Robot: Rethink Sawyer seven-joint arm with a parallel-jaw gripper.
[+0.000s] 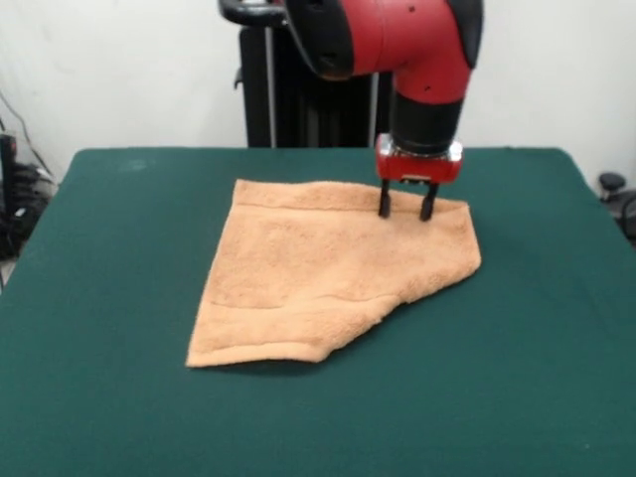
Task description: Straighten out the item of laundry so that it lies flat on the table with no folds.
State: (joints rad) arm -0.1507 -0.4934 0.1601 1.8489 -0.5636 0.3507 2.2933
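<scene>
Front view. A tan towel (318, 273) lies on the green counter (517, 378), roughly at the middle of the surface and slightly toward its far half. The towel is not spread flat: its right portion is folded over, giving an irregular outline with a straight far edge, a long left edge slanting outward toward the near side, and a diagonal cut-off running from the near edge up to a rounded corner at the right. A ribbed band runs along the far edge, and a second band shows close to the near edge. A faint crease crosses the lower middle of the cloth, where one layer overlies another. A thin shadow lies beneath the near edge.

The red and black arm (397, 40) descends from above, ending in a red wrist block (418, 162) that carries the claw (406, 207). The claw is open, its two dark fingers (385, 199) pointing straight down with a clear gap between them. The tips stand at the towel's far edge, near its right corner, touching or just above the cloth; contact cannot be confirmed. No fabric is seen pinched between the fingers. The rest of the counter around the towel is bare green cloth.
</scene>
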